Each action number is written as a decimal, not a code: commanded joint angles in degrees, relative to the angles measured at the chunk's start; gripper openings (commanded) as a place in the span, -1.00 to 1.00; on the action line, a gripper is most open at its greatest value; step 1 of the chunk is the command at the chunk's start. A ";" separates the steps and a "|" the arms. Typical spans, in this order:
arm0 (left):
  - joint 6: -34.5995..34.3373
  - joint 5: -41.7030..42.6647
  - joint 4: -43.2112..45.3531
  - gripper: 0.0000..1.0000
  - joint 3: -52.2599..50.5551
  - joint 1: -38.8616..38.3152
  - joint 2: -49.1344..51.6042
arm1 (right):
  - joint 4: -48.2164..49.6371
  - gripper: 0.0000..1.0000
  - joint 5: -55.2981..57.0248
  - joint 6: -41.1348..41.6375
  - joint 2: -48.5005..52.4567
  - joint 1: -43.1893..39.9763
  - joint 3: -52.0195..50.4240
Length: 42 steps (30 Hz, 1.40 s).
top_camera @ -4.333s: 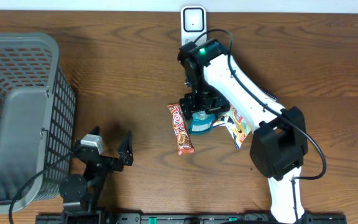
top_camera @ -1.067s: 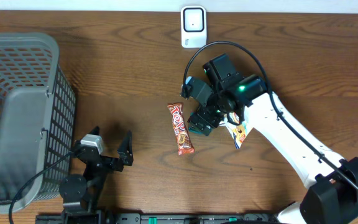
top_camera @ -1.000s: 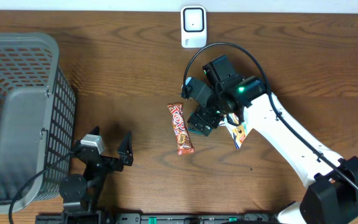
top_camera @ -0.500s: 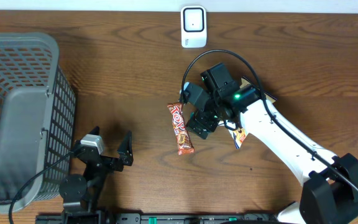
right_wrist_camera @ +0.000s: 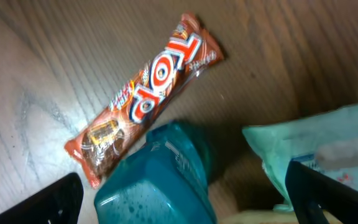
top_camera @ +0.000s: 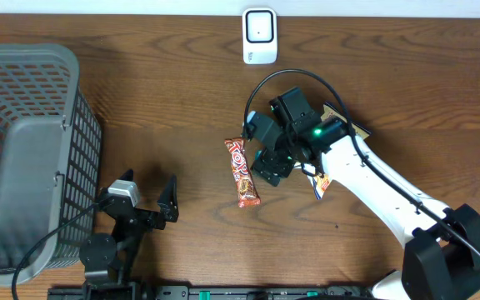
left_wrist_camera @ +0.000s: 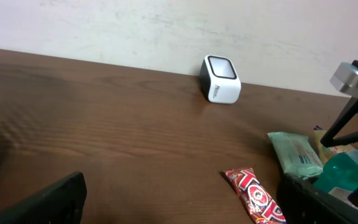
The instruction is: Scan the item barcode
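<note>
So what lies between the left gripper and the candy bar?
Nothing: only a bare stretch of the wooden table separates the left gripper from the candy bar. The overhead view shows it most clearly.

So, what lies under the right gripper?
A teal plastic container lies between the right gripper's open fingers, beside a red-brown candy bar. Anything beneath the container is hidden.

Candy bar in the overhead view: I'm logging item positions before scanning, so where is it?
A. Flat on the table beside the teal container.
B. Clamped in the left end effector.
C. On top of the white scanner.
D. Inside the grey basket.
A: the candy bar lies flat on the wooden table, next to the teal container, with nothing gripping it.
</note>
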 commanded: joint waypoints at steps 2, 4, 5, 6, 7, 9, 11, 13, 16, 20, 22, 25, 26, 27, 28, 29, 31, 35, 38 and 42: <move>-0.52 0.09 -1.68 0.96 -0.96 -0.28 -0.39 | 0.22 0.98 2.78 -0.59 -0.42 0.04 -1.18; -0.52 0.09 -1.68 0.96 -0.96 -0.28 -0.39 | 0.28 0.94 3.96 -0.57 -0.42 0.04 -1.18; -0.52 0.09 -1.68 0.96 -0.96 -0.28 -0.39 | 0.39 0.89 3.93 -0.59 -0.42 0.04 -1.18; -0.52 0.09 -1.68 0.96 -0.96 -0.28 -0.39 | 0.52 0.81 3.87 -0.57 -0.42 0.04 -1.18; -0.52 0.09 -1.68 0.96 -0.96 -0.28 -0.39 | 0.59 0.65 3.89 -0.57 -0.42 0.04 -1.18; -0.52 0.09 -1.68 0.96 -0.96 -0.28 -0.39 | 0.63 0.36 3.91 -0.57 -0.42 0.07 -1.18; -0.52 0.09 -1.68 0.96 -0.96 -0.28 -0.39 | 0.83 0.01 3.91 -0.57 -0.42 0.07 -1.18; -0.52 0.09 -1.68 0.95 -0.96 -0.28 -0.39 | 1.01 -0.22 3.89 -0.26 -0.42 0.07 -1.18; -0.52 0.09 -1.68 0.95 -0.96 -0.28 -0.39 | 1.29 -0.43 3.87 1.11 -0.44 0.07 -1.16; -0.52 0.09 -1.68 0.96 -0.96 -0.28 -0.39 | 1.92 -0.65 2.36 4.02 -0.55 0.11 -0.90; -0.52 0.09 -1.68 0.96 -0.96 -0.28 -0.39 | 1.84 -0.74 0.94 5.90 -0.76 0.09 -0.22; -0.52 0.09 -1.68 0.96 -0.96 -0.28 -0.39 | 0.72 -0.83 -2.69 9.09 -1.73 0.09 1.86; -0.52 0.09 -1.68 0.96 -0.96 -0.28 -0.39 | -0.22 -0.82 -4.68 9.38 -2.19 0.07 2.84; -0.52 0.09 -1.68 0.96 -0.96 -0.28 -0.39 | -1.31 -0.83 -6.86 9.73 -2.69 -0.02 3.85; -0.52 0.09 -1.68 0.96 -0.96 -0.28 -0.39 | -2.47 -0.82 -9.25 10.51 -3.34 -0.20 4.87; -0.52 0.09 -1.68 0.96 -0.96 -0.28 -0.39 | -3.61 -0.83 -11.76 11.63 -4.04 -0.46 5.84; -0.52 0.09 -1.68 0.95 -0.96 -0.28 -0.39 | -5.55 -0.83 -16.57 14.38 -5.70 -1.51 7.39; -0.52 0.09 -1.68 0.96 -0.96 -0.28 -0.39 | -8.31 -0.85 -24.83 19.32 -9.35 -5.73 8.02; -0.52 0.09 -1.68 0.96 -0.96 -0.28 -0.39 | -11.67 -0.88 -33.33 19.85 -10.99 -10.47 8.02; -0.52 0.09 -1.68 0.96 -0.96 -0.28 -0.39 | -16.74 -0.91 -45.59 19.71 -10.78 -16.70 7.61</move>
